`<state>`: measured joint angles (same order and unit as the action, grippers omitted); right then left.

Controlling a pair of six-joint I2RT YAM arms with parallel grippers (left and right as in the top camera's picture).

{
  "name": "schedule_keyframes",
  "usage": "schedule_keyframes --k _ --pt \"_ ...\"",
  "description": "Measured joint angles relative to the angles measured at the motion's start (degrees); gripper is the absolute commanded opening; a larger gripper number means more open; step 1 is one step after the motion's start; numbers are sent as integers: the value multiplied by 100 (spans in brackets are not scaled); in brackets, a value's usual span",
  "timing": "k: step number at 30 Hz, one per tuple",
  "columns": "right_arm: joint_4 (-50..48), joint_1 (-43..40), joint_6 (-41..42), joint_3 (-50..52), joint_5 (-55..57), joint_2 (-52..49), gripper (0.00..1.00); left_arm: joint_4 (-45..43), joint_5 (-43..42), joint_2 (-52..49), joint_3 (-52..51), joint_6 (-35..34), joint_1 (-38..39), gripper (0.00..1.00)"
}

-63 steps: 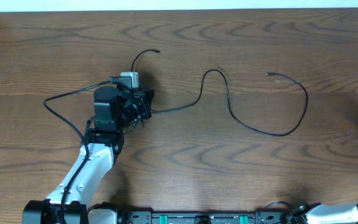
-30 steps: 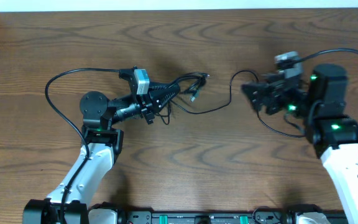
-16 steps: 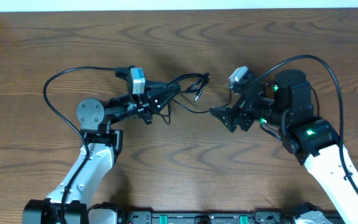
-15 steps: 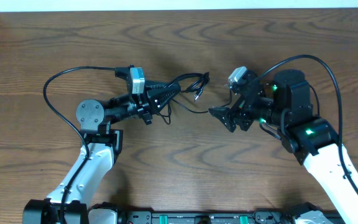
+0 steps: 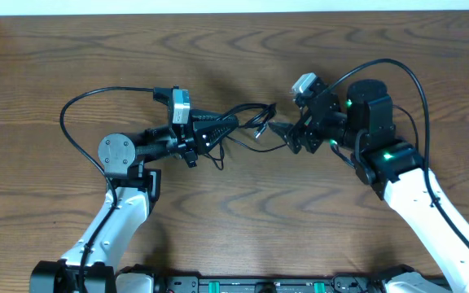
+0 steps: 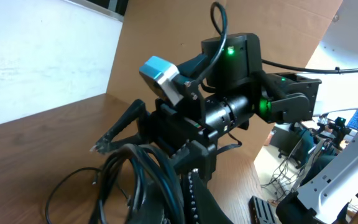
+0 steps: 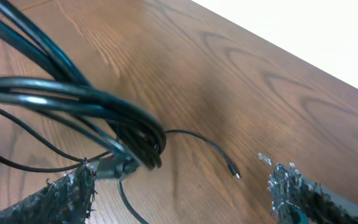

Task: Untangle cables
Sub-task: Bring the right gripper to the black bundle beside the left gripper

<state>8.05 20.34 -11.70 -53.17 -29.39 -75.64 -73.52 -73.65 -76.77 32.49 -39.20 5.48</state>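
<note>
- Our left gripper (image 5: 228,124) has its fingers pressed together on the cables (image 5: 249,114). It holds the bunch up off the table (image 5: 340,49), in the middle between our two arms.
- Our right gripper (image 7: 179,174) has its fingers spread wide and holds nothing. The bunch hangs just in front of it.
- We think the cables are very light and soft. They will bend and flop, and they will not keep a shape when we pull.
- They look thin and smooth, so they may slip out of a weak pinch. We should pinch them firmly.
- Where the black cords are bunched thick, a grab would catch many cords at once. We think that is a bad spot.
- One thin loose end (image 7: 232,173) with a small plug sticks out from the bunch. We think the best hold is on that cord, just behind the plug, so we take only one cord.
- We should pull slowly. A hard tug could make the tangle tighter or hurt the little plug.
</note>
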Motion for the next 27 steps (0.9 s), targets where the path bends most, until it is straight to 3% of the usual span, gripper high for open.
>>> schedule_keyframes --k 8,11,12,14,17,26,27 --pt "-570 310 7 4 -61 -343 86 0 -2 0 0 -2 0 7" --pt "-765 385 13 4 -66 -463 77 0 -4 0 0 -2 0 7" --pt "-835 396 20 4 -66 -501 72 0 -4 0 0 -2 0 7" --pt "-953 413 35 4 -66 -540 36 0 -17 0 0 -2 0 7" --pt "-1012 424 31 4 -66 -564 1 0 -22 0 0 -2 0 7" --pt "-1021 428 249 4 -90 -566 1 9 -22 0 0 -2 0 9" --pt "-1021 428 267 4 -90 -566 1 20 -22 0 0 -2 0 30"
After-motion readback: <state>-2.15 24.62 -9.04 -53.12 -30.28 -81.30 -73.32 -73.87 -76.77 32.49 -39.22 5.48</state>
